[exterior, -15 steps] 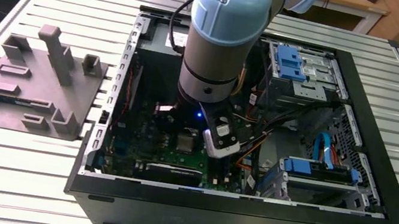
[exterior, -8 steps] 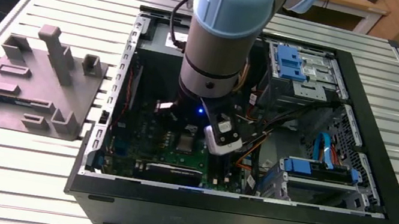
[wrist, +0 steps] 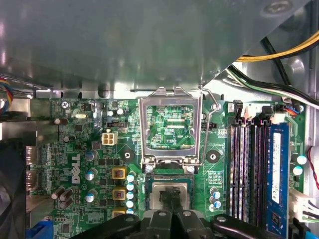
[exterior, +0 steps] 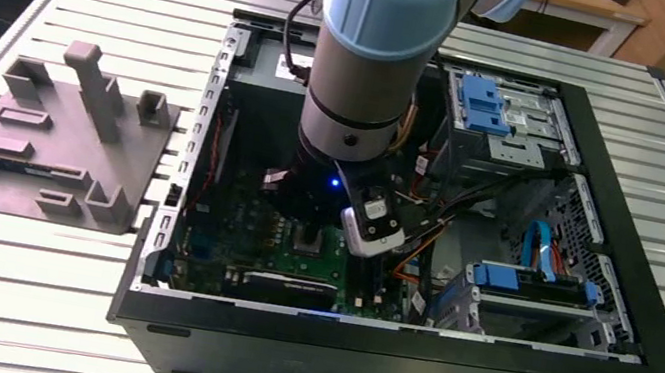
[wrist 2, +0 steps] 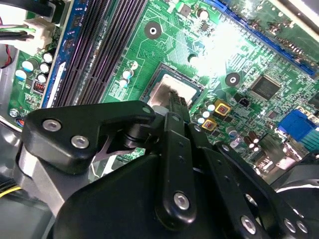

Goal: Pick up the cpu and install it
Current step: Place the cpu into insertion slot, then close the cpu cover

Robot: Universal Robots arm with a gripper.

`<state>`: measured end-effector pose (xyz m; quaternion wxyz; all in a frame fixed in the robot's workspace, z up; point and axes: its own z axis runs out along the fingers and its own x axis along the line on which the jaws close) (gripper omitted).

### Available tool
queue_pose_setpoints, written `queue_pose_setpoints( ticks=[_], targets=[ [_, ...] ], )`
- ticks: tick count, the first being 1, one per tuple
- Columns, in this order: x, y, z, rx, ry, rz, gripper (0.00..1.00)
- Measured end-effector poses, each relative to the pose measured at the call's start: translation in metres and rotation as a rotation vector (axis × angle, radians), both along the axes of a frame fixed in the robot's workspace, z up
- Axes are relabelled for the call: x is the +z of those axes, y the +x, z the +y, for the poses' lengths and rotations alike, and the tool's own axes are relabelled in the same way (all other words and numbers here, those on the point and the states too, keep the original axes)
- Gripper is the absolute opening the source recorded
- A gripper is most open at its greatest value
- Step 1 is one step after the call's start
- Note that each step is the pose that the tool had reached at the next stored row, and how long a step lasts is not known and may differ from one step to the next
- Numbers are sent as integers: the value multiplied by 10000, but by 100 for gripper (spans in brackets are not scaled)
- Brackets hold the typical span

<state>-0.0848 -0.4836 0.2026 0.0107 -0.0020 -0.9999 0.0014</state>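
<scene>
One cpu (wrist: 158, 189), one motherboard (wrist: 79, 149).

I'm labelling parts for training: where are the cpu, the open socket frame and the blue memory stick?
cpu (wrist: 156, 193): first wrist view, on its bare silvery top.
socket frame (wrist: 144, 129): first wrist view, on its metal side bar.
blue memory stick (wrist: 277, 174): first wrist view, on the middle of its face.

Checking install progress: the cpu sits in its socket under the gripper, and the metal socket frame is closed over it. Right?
No. The first wrist view shows the metal socket frame flipped open, clear of the cpu, which lies bare beneath the gripper. The rest is right.
</scene>
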Motion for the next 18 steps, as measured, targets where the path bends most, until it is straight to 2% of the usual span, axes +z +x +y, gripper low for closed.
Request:
queue_pose_setpoints(
  ticks=[13, 18],
  targets=[
    [0, 0, 0, 0, 1, 9, 10],
    [22, 0, -1, 0, -2, 10, 10]
  ],
)
